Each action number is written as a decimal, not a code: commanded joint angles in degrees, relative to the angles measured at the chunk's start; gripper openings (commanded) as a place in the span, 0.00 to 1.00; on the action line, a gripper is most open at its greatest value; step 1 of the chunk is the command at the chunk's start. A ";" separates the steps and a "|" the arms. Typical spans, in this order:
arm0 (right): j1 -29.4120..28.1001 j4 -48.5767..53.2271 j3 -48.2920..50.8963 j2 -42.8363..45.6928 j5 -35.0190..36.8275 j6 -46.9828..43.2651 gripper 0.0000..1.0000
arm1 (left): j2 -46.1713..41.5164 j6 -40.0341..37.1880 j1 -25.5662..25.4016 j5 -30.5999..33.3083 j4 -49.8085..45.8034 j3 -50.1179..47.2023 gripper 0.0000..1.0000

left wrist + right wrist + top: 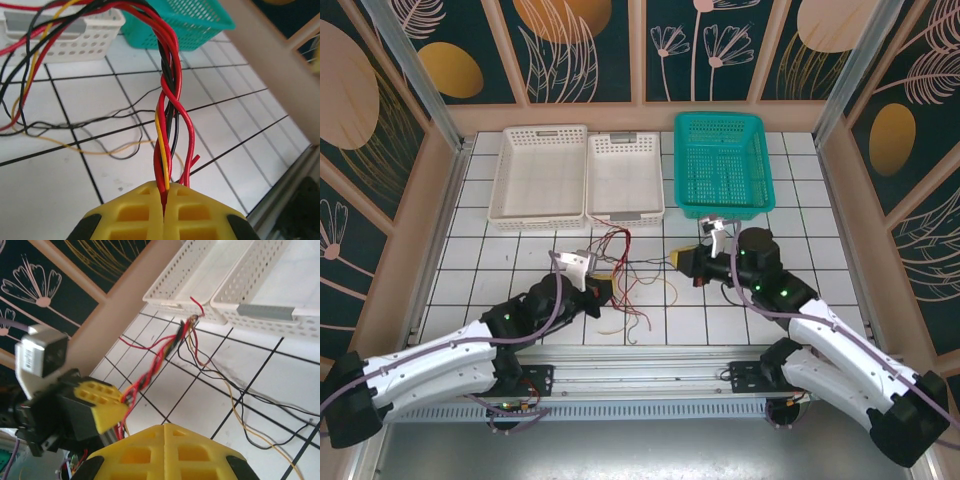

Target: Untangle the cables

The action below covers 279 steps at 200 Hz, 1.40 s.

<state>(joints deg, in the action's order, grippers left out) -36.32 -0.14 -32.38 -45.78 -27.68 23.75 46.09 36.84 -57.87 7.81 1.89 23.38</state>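
Two wrist views: left tool (163, 189) clamps twisted cables (169, 100); right tool (165, 427) sits pressed together.

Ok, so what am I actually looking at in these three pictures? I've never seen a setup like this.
Two white robot arms are bolted at the near edge of a white tiled table. The wide picture comes from a camera above and behind them. The other two come from cameras on each wrist, looking past yellow fingers. On the table lie thin red, black and yellowish cables in a tangle, with two white plastic baskets and a teal basket behind. The left gripper is shut on a twisted bundle of those cables. The right gripper is also shut; I cannot tell whether it pinches anything.
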 commanded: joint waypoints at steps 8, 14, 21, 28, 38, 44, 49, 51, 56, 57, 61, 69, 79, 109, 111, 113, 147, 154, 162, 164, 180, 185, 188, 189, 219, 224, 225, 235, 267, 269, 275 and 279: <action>0.15 -5.14 2.08 -1.95 -9.23 2.51 0.00 | 3.37 -1.78 0.08 -1.62 0.48 1.73 0.00; -0.26 -6.39 2.31 -2.90 -9.74 3.12 0.00 | 3.35 -1.58 0.10 -2.57 2.11 1.38 0.00; -1.09 -7.46 2.64 -3.83 -10.05 3.40 0.00 | 3.31 -1.39 0.05 -2.76 3.35 1.26 0.00; -2.09 -9.13 3.14 -4.67 -10.73 3.52 0.05 | 3.22 -1.12 0.09 -2.59 4.12 1.32 0.00; -4.11 -11.19 3.79 -5.61 -10.32 3.67 0.18 | 2.98 -1.06 0.07 -2.67 5.11 1.57 0.00; -5.28 -11.92 4.01 -6.09 -9.76 3.53 0.25 | 2.88 -0.96 0.10 -2.80 5.69 1.67 0.00; -6.11 -12.42 4.14 -6.62 -9.42 3.42 0.29 | 2.78 -0.82 0.08 -2.97 6.07 1.78 0.00; -6.41 -12.62 4.21 -6.89 -9.35 3.41 0.31 | 2.78 -0.87 0.05 -3.04 6.16 1.83 0.00; -7.06 -13.09 4.19 -7.39 -9.17 3.33 0.36 | 2.70 -0.67 0.09 -3.02 6.39 2.00 0.00; -7.17 -13.15 4.22 -7.53 -9.16 3.33 0.36 | 2.70 -0.61 0.11 -3.00 6.42 2.06 0.00; -7.62 -13.33 4.33 -7.92 -9.17 3.17 0.39 | 2.66 -0.55 0.05 -2.99 6.57 2.17 0.00; -8.32 -13.63 4.34 -8.64 -8.94 2.91 0.44 | 2.53 -0.17 0.12 -2.77 6.86 2.32 0.00; -9.10 -14.53 4.76 -9.52 -8.45 3.08 0.49 | 2.22 0.36 0.05 -2.37 7.17 2.37 0.00; -12.33 -18.66 5.77 -12.31 -8.45 4.04 0.58 | 1.99 2.76 0.10 -1.52 8.31 2.20 0.00; -12.61 -18.66 5.76 -12.49 -8.16 3.92 0.58 | 1.99 2.88 0.12 -1.43 8.39 2.13 0.00; -12.81 -18.62 5.75 -12.67 -7.87 3.80 0.58 | 1.99 2.99 0.05 -1.34 8.52 2.12 0.00; -14.58 -20.15 4.93 -17.11 -7.26 3.61 0.59 | 2.23 4.00 0.05 -0.67 9.68 2.36 0.00; -15.10 -20.41 4.57 -17.78 -6.98 3.51 0.59 | 2.34 4.01 0.12 -0.70 9.77 2.42 0.00; -15.61 -20.51 4.20 -18.46 -6.71 3.37 0.59 | 2.56 4.14 0.06 -0.69 9.86 2.54 0.00; -15.69 -20.51 4.07 -18.71 -6.65 3.33 0.59 | 2.55 4.14 0.08 -0.69 9.81 2.59 0.00; -16.36 -20.10 3.35 -20.29 -6.16 2.98 0.57 | 2.75 4.30 0.04 -0.54 9.85 2.85 0.00; -16.50 -20.07 3.21 -20.79 -6.20 2.91 0.56 | 2.71 4.41 0.06 -0.48 9.87 2.85 0.00; -16.59 -20.07 3.14 -21.11 -6.24 2.86 0.56 | 2.72 4.44 0.10 -0.44 9.81 2.90 0.00; -16.59 -20.07 3.13 -21.15 -6.24 2.83 0.56 | 2.71 4.45 0.11 -0.43 9.80 2.90 0.00; -17.30 -19.59 2.43 -22.10 -5.18 2.89 0.37 | 2.72 4.44 0.11 -0.34 9.84 2.90 0.00; -17.30 -19.32 2.33 -21.88 -4.80 2.84 0.33 | 2.69 4.46 0.12 -0.34 9.78 2.90 0.00; -17.30 -19.21 2.33 -21.80 -4.78 2.82 0.32 | 2.69 4.42 0.12 -0.34 9.74 2.90 0.00; -17.30 -18.24 2.00 -21.13 -4.24 2.31 0.23 | 2.76 4.32 0.11 -0.30 9.50 2.90 0.00; -17.12 -12.26 0.45 -18.01 -1.87 -0.15 0.03 | 3.04 3.88 0.10 0.81 7.47 2.73 0.00; -17.08 -11.81 0.40 -17.74 -1.79 -0.29 0.02 | 3.15 3.79 0.10 0.93 7.20 2.73 0.00; -16.92 -10.64 0.09 -17.10 -1.76 -0.80 0.01 | 3.20 3.75 0.09 1.37 6.53 2.74 0.00; -16.82 -9.93 -0.03 -16.65 -1.81 -1.04 0.00 | 3.24 3.62 0.10 1.68 6.01 2.73 0.00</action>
<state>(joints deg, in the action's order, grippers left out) -53.25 -14.33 -29.65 -65.73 -31.38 25.50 48.90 40.77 -57.87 7.62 9.21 24.45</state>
